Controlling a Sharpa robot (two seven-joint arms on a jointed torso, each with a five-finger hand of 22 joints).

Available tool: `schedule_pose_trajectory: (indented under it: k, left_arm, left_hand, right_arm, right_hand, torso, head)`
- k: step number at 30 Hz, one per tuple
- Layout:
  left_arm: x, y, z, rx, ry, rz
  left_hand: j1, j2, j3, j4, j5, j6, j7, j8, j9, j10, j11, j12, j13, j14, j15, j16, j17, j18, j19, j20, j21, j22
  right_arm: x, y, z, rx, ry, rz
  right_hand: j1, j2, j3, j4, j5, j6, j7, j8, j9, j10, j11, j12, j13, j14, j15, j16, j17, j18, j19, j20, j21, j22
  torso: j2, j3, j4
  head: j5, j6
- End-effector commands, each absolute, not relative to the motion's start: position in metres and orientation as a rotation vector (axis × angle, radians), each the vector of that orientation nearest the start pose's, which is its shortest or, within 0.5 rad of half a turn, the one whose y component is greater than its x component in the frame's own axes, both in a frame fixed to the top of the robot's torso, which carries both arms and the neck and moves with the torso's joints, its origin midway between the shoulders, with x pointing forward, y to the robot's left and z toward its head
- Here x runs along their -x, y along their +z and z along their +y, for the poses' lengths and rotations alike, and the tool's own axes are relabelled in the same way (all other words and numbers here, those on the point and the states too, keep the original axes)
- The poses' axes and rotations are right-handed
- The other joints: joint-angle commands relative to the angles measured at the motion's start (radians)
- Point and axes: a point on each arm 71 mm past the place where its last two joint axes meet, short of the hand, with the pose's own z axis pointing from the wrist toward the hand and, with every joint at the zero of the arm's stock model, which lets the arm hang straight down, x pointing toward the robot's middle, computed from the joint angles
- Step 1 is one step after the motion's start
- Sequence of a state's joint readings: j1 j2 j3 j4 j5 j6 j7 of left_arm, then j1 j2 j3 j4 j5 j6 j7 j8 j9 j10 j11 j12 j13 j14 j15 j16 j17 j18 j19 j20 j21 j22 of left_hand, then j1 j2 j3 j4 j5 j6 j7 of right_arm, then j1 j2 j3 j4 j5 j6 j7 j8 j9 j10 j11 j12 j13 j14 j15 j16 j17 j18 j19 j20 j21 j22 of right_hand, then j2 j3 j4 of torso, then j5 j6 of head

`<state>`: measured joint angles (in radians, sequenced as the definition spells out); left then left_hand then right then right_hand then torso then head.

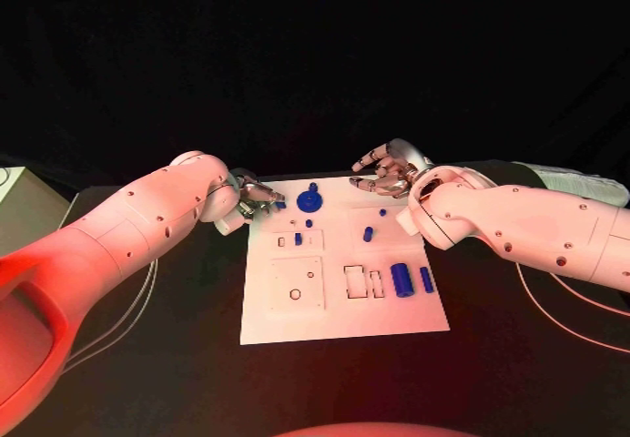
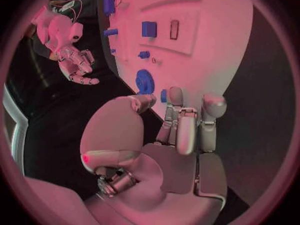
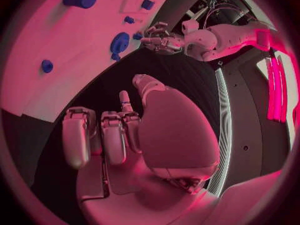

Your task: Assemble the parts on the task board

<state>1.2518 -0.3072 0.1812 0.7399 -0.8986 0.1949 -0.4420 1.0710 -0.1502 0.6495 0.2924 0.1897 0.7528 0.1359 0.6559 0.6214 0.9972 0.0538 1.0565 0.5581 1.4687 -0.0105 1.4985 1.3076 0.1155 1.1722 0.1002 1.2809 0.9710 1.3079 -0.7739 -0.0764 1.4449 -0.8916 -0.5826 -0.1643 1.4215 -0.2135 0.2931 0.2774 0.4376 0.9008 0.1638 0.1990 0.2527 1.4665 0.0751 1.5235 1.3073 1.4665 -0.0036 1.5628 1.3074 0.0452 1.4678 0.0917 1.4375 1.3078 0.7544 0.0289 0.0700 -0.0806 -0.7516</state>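
The white task board (image 1: pixel 341 309) lies mid-table. At its far left corner my left hand (image 1: pixel 247 200) has its fingers curled, about to pinch a small blue part (image 1: pixel 279 205) between thumb and a finger; the left wrist view shows that part (image 2: pixel 163 95) at the fingertips (image 2: pixel 175 96). A blue gear (image 1: pixel 309 198) stands just beside it, also seen as the gear (image 2: pixel 145 81) in the left wrist view. My right hand (image 1: pixel 385 175) hovers over the board's far right corner with its fingers (image 3: pixel 103 135) curled in on nothing. A blue cylinder (image 1: pixel 403 279) and a blue bar (image 1: pixel 427 279) lie at the right.
Small blue pegs (image 1: pixel 369 234) stand in the board's middle, near rectangular recesses (image 1: pixel 356 281). A pale box (image 1: pixel 20 200) sits at the table's far left. Thin cables (image 1: pixel 131 305) trail under both arms.
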Motion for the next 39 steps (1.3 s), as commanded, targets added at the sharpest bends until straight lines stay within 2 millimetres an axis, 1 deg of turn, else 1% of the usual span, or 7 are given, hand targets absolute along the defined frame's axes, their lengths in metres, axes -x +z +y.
schedule_pose_trajectory:
  k: [1,12,17,22,25,32,39]
  left_arm:
    - [-0.6092,-0.1835,0.1535,0.617,-0.631,2.188]
    - [-0.609,-0.1867,0.1506,0.609,-0.625,2.195]
    - [-0.6092,-0.1886,0.1512,0.611,-0.617,2.197]
    - [-0.6095,-0.1904,0.1515,0.611,-0.612,2.195]
    - [-0.6096,-0.1907,0.1514,0.611,-0.613,2.191]
    - [-0.6088,-0.1894,0.1527,0.621,-0.635,2.175]
    - [-0.6039,-0.1852,0.1551,0.634,-0.684,2.177]
  left_hand:
    - [0.007,0.012,-0.001,-0.005,0.002,0.004,-0.005,-0.006,-0.001,0.003,0.002,0.007,-0.001,0.017,0.006,0.003,0.065,0.009,0.006,0.0,0.0,0.003]
    - [0.067,0.026,0.007,-0.017,0.003,0.007,-0.01,0.0,0.004,0.004,-0.003,0.007,-0.003,0.018,0.001,0.004,0.065,0.009,0.008,-0.003,0.001,0.004]
    - [0.134,0.048,0.038,-0.04,0.001,0.003,-0.013,0.008,0.011,0.005,-0.007,0.003,-0.007,0.019,-0.002,0.005,0.066,0.008,0.011,-0.006,0.003,0.008]
    - [0.166,0.056,0.065,-0.058,0.002,0.005,-0.016,0.02,0.019,0.008,-0.009,0.001,-0.01,0.022,-0.004,0.006,0.071,0.008,0.014,-0.007,0.005,0.011]
    - [0.197,0.059,0.101,-0.085,0.002,0.01,-0.02,0.04,0.034,0.019,-0.014,0.001,-0.005,0.024,-0.009,0.008,0.074,0.007,0.019,-0.01,0.01,0.018]
    - [0.212,0.052,0.153,-0.113,0.003,0.01,-0.024,0.067,0.057,0.037,-0.018,0.004,0.005,0.028,-0.012,0.01,0.08,0.005,0.023,-0.013,0.016,0.025]
    - [0.21,0.04,0.186,-0.13,0.005,0.013,-0.027,0.082,0.069,0.051,-0.021,0.009,0.015,0.031,-0.016,0.013,0.086,0.005,0.025,-0.015,0.02,0.03]
  right_arm:
    - [-0.5211,-0.1466,-0.2094,-0.498,0.766,1.539]
    - [-0.5208,-0.1467,-0.2081,-0.496,0.769,1.541]
    - [-0.5207,-0.1467,-0.2079,-0.496,0.77,1.542]
    - [-0.5206,-0.1467,-0.2076,-0.495,0.771,1.543]
    - [-0.5205,-0.1467,-0.2076,-0.495,0.771,1.544]
    - [-0.5205,-0.1467,-0.2087,-0.495,0.769,1.544]
    - [-0.5212,-0.1468,-0.2125,-0.499,0.761,1.541]
  right_hand:
    - [-0.004,-0.003,0.007,0.0,0.005,0.005,0.002,-0.002,-0.001,0.054,0.004,0.001,0.216,0.098,0.003,-0.002,0.235,-0.01,0.059,0.004,-0.006,0.136]
    - [-0.004,-0.003,0.01,-0.001,0.005,0.006,0.002,-0.002,-0.001,0.056,0.004,0.002,0.217,0.098,0.003,-0.003,0.235,-0.01,0.059,0.004,-0.006,0.136]
    - [-0.004,-0.003,0.01,-0.001,0.005,0.006,0.002,-0.002,-0.001,0.056,0.004,0.002,0.217,0.098,0.003,-0.003,0.235,-0.01,0.059,0.004,-0.006,0.136]
    - [-0.004,-0.003,0.01,-0.001,0.005,0.006,0.002,-0.002,-0.001,0.056,0.004,0.002,0.217,0.098,0.003,-0.003,0.235,-0.01,0.059,0.004,-0.006,0.136]
    - [-0.004,-0.003,0.01,-0.001,0.005,0.006,0.002,-0.002,-0.001,0.056,0.004,0.002,0.217,0.098,0.003,-0.003,0.235,-0.01,0.059,0.004,-0.006,0.136]
    - [-0.005,-0.003,0.012,-0.001,0.005,0.006,0.002,-0.002,-0.001,0.055,0.004,0.002,0.216,0.098,0.003,-0.003,0.234,-0.01,0.059,0.004,-0.006,0.136]
    - [-0.005,-0.003,0.012,-0.001,0.005,0.006,0.002,-0.002,-0.001,0.055,0.004,0.002,0.216,0.098,0.003,-0.003,0.234,-0.01,0.059,0.004,-0.006,0.136]
  torso:
    - [0.0,-0.0001,-0.0006]
    - [-0.002,0.0001,0.0004]
    - [-0.002,0.0002,0.0002]
    - [-0.002,0.0,-0.0003]
    - [-0.002,-0.0001,-0.0001]
    - [-0.004,0.0002,0.0001]
    - [-0.008,-0.0013,0.0025]
  head:
    - [-0.001,-0.002]
    - [-0.004,-0.005]
    - [-0.005,-0.006]
    - [-0.005,-0.007]
    - [-0.006,-0.008]
    - [-0.008,-0.009]
    - [-0.008,-0.005]
